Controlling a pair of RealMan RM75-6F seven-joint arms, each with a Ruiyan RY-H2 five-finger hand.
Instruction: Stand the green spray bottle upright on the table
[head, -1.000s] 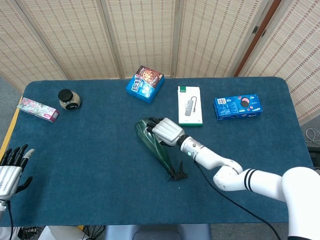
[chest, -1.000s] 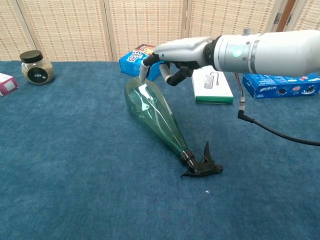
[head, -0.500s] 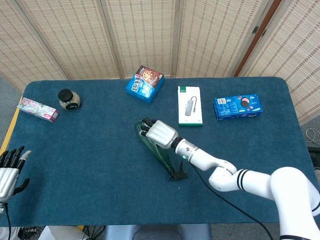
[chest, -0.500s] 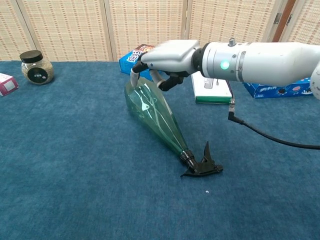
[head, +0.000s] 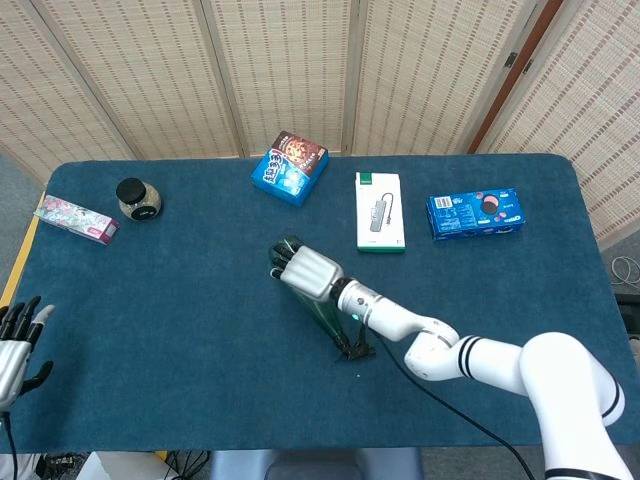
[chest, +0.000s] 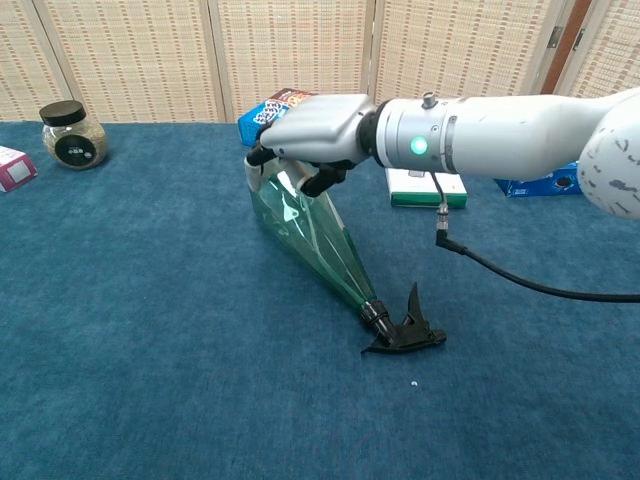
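Fingers of the right hand have slid over the green spray bottle's base, curling down; bottle still lying flat.

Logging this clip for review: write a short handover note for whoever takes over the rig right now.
Right hand: over the wide base end of the bottle, fingers curled around it; a firm grip cannot be confirmed.
Left hand: idle at the table's near-left edge, fingers apart, holding nothing.
Bottle: lying on its side mid-table, black trigger head toward the robot, base toward the far boxes.
Done: reach to the bottle.
Left: secure the grip, tip the bottle up onto its base, let go.
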